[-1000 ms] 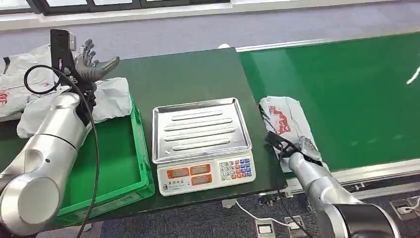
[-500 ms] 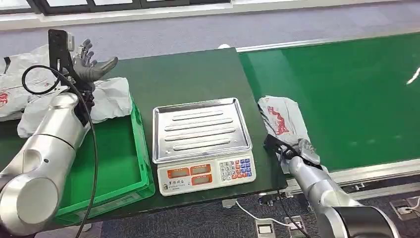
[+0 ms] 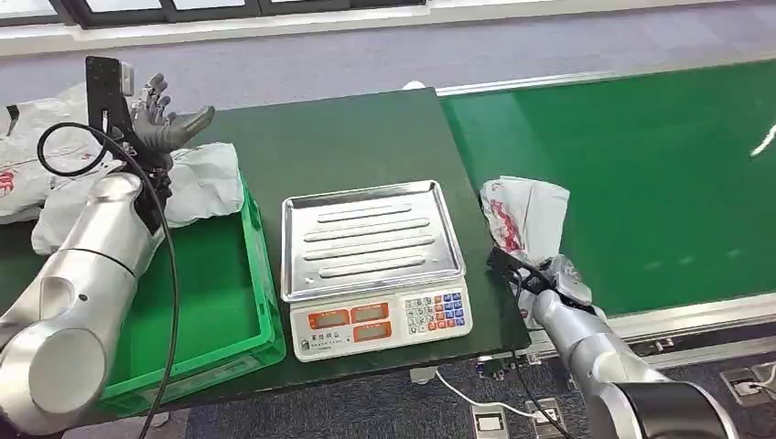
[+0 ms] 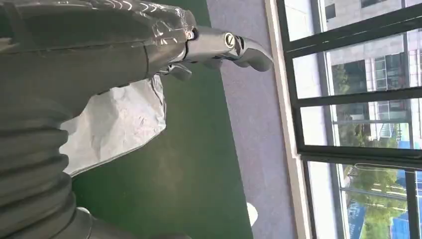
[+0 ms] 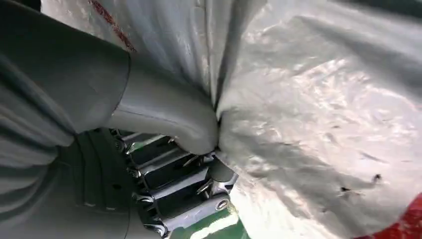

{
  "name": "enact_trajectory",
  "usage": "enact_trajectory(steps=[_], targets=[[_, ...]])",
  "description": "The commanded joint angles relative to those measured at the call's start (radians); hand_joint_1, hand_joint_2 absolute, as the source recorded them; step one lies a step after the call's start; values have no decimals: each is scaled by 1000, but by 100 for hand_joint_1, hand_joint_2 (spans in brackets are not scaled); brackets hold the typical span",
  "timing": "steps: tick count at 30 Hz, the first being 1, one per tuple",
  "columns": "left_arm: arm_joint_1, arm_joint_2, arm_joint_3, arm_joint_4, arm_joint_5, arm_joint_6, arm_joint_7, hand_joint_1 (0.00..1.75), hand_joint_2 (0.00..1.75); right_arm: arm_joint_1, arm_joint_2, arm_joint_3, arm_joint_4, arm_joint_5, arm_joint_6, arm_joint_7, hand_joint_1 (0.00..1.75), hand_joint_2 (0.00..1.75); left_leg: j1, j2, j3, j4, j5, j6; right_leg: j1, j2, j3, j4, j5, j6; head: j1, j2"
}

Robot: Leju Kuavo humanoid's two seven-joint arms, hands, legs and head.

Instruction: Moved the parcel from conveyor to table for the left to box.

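A grey plastic parcel (image 3: 523,218) with red print lies crumpled on the near edge of the green conveyor (image 3: 641,165), just right of the scale. My right hand (image 3: 551,280) grips its near end; in the right wrist view the thumb (image 5: 169,112) and fingers pinch a fold of the parcel (image 5: 318,124). My left hand (image 3: 165,119) is raised above the far left of the dark green table (image 3: 348,137), fingers spread and holding nothing. The left wrist view has the left hand's fingers (image 4: 224,45) over another grey parcel (image 4: 114,124).
A silver scale (image 3: 371,265) with a keypad stands at the table's front. A green crate (image 3: 206,293) sits to its left, with grey parcels (image 3: 197,183) lying at its far rim and more at the far left. A black cable runs along my left arm.
The parcel has bunched up and lifted at its near end as my right hand closed on it. My left hand has drifted slightly left and stays open.
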Motion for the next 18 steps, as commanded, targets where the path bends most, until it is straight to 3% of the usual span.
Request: enact_trajectory(steps=[1,2,9,11,12,18], targets=[[-26,6,-20,49,0,-9,-1,0,175,-13,0,11,41,-1,-12,-10,175,175,0,0,2,-1,-1,0,0,1,3,-1,0,0,0,0],[-26,5,-21,49,0,-9,-1,0,175,-13,0,11,41,0,-12,-10,175,175,1,0,7,-3,-1,0,1,2,8,-5,-1,-1,0,0],[-20,-3,-26,51,1,-10,2,0,175,-8,-3,-15,34,-1,-52,-34,175,175,1,-1,2,-1,-1,0,0,0,3,-1,-1,-1,0,0],[-15,5,-26,49,4,-12,-2,0,175,-22,5,-59,25,-40,-108,-94,175,175,0,0,3,-1,-1,0,0,1,3,-1,-1,-1,0,0],[-5,8,-7,42,27,-23,-23,0,175,-37,22,-117,-8,-112,-235,-230,175,175,1,0,4,-1,-1,0,0,1,4,-2,-1,-1,0,0],[20,-19,-11,38,38,-40,-56,0,175,-154,71,-150,-91,-184,-319,-397,175,175,-1,5,2,0,-1,0,-1,6,0,1,0,-1,0,0]])
